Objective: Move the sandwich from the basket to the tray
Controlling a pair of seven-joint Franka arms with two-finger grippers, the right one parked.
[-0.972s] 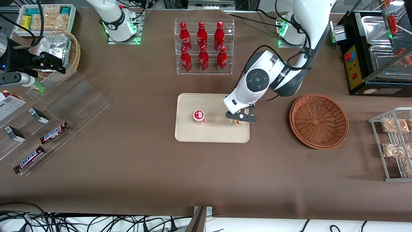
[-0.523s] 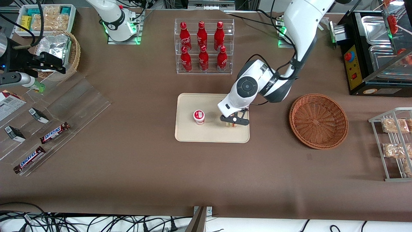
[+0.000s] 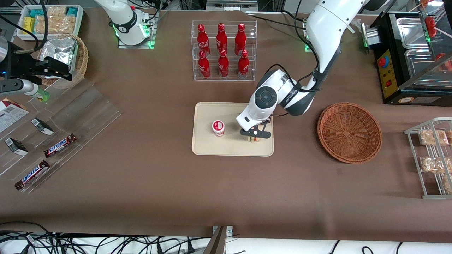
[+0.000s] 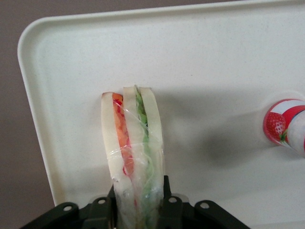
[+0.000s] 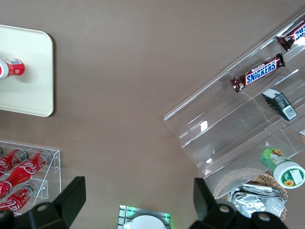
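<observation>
My left gripper (image 3: pixel 255 135) hangs over the cream-beige tray (image 3: pixel 206 146), at its end nearest the basket. It is shut on the sandwich (image 3: pixel 254 138), a wrapped wedge with white bread and red and green filling. In the left wrist view the sandwich (image 4: pixel 133 152) stands on edge between the fingers (image 4: pixel 166 200), just above or on the tray floor (image 4: pixel 214 62). The reddish-brown wicker basket (image 3: pixel 349 132) sits empty, toward the working arm's end of the table.
A small strawberry cup (image 3: pixel 218 128) stands on the tray beside the sandwich. A clear rack of red bottles (image 3: pixel 223 51) stands farther from the camera. A wire rack with snack packs (image 3: pixel 432 157) lies past the basket. Clear shelves with Snickers bars (image 3: pixel 60 145) lie toward the parked arm's end.
My gripper has moved with the sandwich farther over the tray, toward the cup, and lower toward the tray floor. It has stayed shut on the sandwich.
</observation>
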